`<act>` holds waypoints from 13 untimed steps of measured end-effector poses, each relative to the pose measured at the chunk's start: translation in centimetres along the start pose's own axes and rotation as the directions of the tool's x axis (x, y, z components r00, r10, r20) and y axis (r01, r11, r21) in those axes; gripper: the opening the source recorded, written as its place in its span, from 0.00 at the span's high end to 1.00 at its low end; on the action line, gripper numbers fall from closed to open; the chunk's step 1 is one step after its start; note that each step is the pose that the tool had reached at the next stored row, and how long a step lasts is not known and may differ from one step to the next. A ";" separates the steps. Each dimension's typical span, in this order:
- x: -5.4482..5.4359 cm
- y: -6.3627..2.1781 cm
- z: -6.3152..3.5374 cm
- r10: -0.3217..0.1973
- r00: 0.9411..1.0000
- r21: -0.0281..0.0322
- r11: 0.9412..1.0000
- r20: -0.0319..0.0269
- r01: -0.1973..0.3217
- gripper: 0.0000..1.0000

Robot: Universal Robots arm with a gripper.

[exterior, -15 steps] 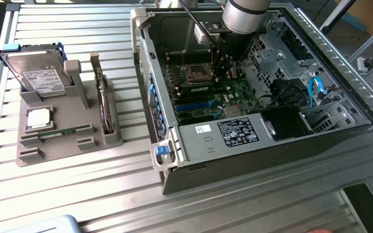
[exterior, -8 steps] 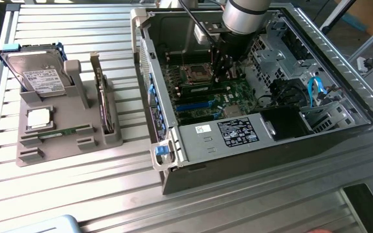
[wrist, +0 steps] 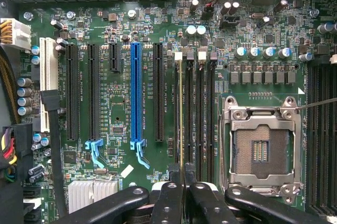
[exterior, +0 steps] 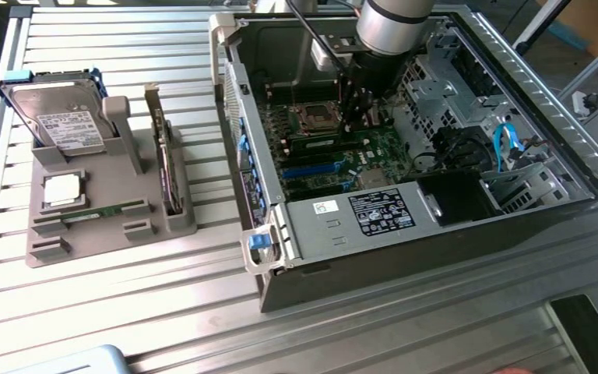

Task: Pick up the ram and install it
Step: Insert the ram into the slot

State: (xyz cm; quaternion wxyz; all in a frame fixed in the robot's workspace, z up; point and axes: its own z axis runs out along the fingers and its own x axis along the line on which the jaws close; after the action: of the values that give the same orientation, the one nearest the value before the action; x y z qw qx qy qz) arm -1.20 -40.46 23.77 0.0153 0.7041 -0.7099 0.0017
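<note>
The ram [wrist: 180, 108] shows edge-on as a thin pale strip, standing along the outermost of the black memory slots [wrist: 199, 113] next to the open CPU socket [wrist: 261, 148]. My gripper [wrist: 182, 176] is shut on its near end, with its black fingers [wrist: 169, 197] pressed against either side. Whether the stick is fully seated in the slot I cannot tell. In the exterior view the gripper [exterior: 360, 117] reaches down into the open computer case [exterior: 239, 140], over the green motherboard [exterior: 367, 152] beside the socket [exterior: 313, 117].
On the exterior view's left, a grey holder [exterior: 91, 234] carries a silver hard drive [exterior: 60, 121], an upright expansion card [exterior: 164, 160] and a thin green strip [exterior: 107, 211]. Inside the case are a labelled power supply [exterior: 377, 210], a blue cable [exterior: 501, 144] and a blue expansion slot [wrist: 136, 95].
</note>
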 end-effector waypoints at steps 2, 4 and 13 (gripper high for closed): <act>0.0 0.00 0.00 0.003 1.000 0.000 1.000 0.000 -0.003 0.88; 0.0 0.00 0.00 0.005 1.000 0.000 1.000 0.000 -0.005 0.88; 0.0 0.00 -0.02 0.013 1.000 0.000 1.000 0.001 -0.013 0.88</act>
State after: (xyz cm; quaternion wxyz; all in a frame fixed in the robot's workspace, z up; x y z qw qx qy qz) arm -1.20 -40.46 23.79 0.0152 0.6994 -0.7145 0.0015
